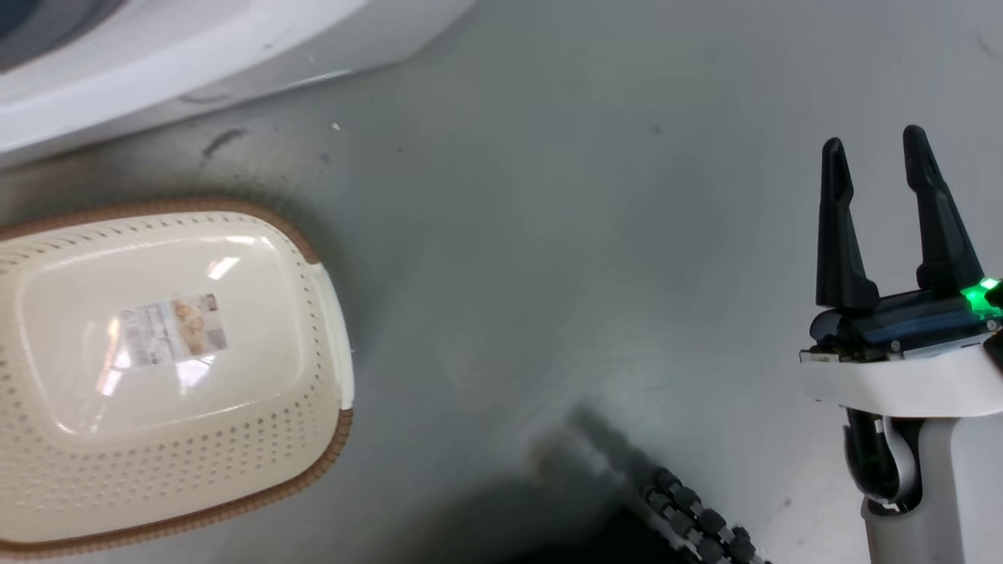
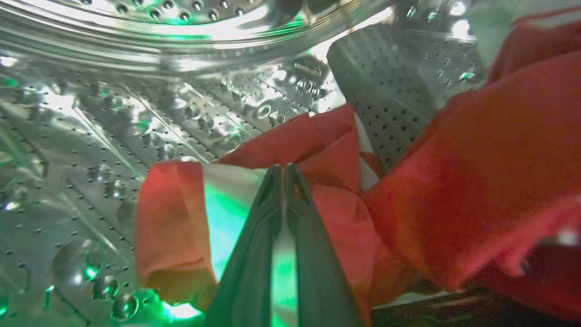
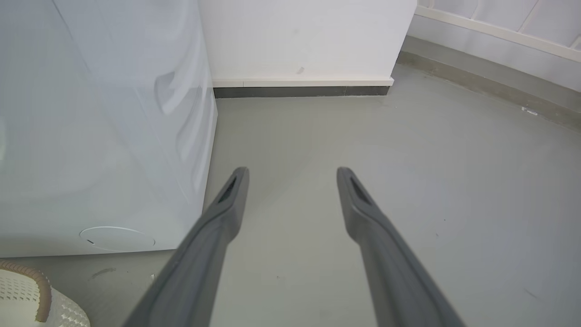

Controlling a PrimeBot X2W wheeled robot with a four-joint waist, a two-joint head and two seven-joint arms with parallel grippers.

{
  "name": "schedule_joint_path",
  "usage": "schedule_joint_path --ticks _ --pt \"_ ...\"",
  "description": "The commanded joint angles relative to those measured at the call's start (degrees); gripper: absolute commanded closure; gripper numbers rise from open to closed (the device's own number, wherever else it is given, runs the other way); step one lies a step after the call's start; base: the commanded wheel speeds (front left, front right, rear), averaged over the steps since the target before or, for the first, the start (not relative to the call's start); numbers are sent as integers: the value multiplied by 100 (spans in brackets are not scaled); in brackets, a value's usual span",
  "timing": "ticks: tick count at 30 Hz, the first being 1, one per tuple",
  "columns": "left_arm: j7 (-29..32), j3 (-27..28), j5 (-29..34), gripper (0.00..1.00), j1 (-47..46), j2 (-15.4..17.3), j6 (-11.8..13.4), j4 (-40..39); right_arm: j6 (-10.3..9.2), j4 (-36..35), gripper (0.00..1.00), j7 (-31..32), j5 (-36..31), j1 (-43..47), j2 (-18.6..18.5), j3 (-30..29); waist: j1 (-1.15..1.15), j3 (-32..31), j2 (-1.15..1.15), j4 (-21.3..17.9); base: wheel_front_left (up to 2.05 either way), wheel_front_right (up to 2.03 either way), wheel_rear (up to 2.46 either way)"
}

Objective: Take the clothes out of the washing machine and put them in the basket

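Note:
In the left wrist view my left gripper is inside the washing machine's shiny perforated drum, shut with its tips pinching a fold of the red and white clothes. More red cloth bunches up to the right. The cream basket stands on the floor at the left of the head view with nothing in it but its paper label; its rim also shows in the right wrist view. My right gripper hangs open over bare floor at the right, holding nothing.
The white washing machine body runs along the top left, its side panel close to my right fingers. A white wall with dark skirting stands behind. A black ribbed cable lies near the bottom edge.

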Motion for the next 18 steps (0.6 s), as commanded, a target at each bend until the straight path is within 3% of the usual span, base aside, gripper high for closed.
schedule_joint_path --ticks 1,8,18 --pt "-157 26 -45 100 104 -47 44 49 -8 21 0 -12 -53 -37 6 -35 0 -266 0 176 0 0 0" --pt "-1601 143 -406 100 880 -675 36 620 -7 108 0 -12 -348 153 6 -235 0 -1056 0 529 0 0 0" --pt "-3147 182 -772 100 2172 -1398 -104 1167 -7 273 0 -12 -757 570 6 -346 0 -2221 0 1053 0 0 0"
